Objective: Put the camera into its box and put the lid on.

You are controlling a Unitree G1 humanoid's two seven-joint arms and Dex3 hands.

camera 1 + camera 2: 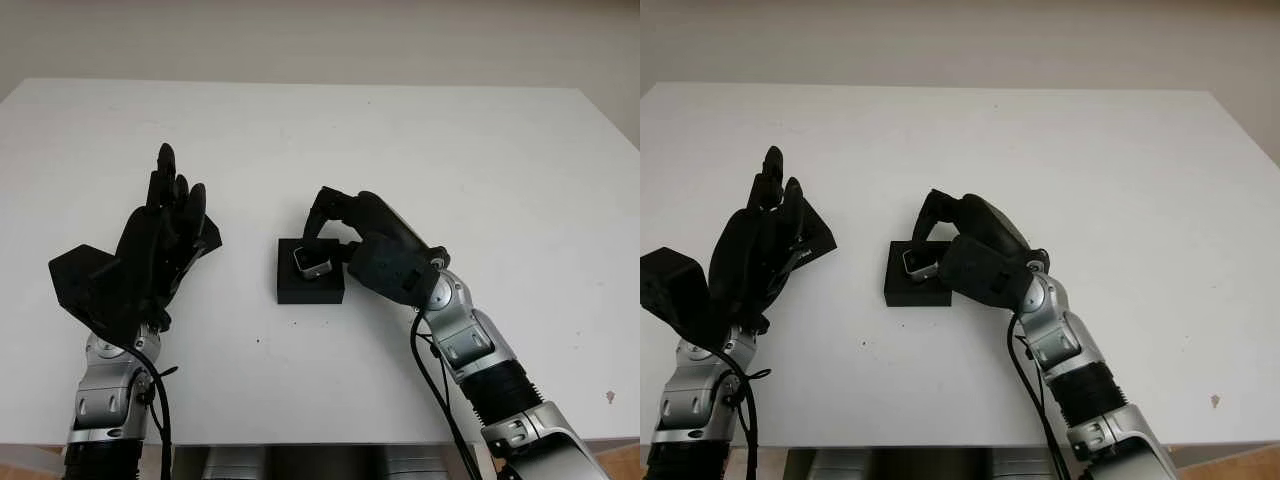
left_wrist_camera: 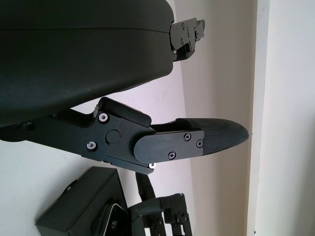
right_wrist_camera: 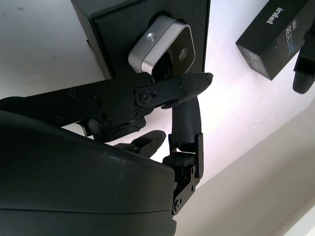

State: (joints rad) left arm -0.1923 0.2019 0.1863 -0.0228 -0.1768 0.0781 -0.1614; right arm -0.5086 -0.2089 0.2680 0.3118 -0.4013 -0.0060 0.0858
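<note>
A: Start at the left. What is the left hand (image 1: 160, 240) doing?

B: It is raised above the white table (image 1: 480, 160), left of the box, fingers stretched upward. It presses a black lid (image 3: 275, 34), printed "intel", against its palm. From the head views the lid mostly hides behind the hand, showing as a dark corner on the right side.

A: And the camera (image 1: 312, 263)?

B: A small silver-edged body with a dark front and a round lens, rounded at the corners. It sits tilted in the black box (image 1: 300, 290) near the table's middle, one end raised.

A: Is the right hand (image 1: 345, 235) holding it?

B: Its fingers (image 3: 184, 83) curl over the box and touch the camera's upper end. Whether they pinch it or merely press it, I cannot tell; the hand covers the box's right side.
</note>
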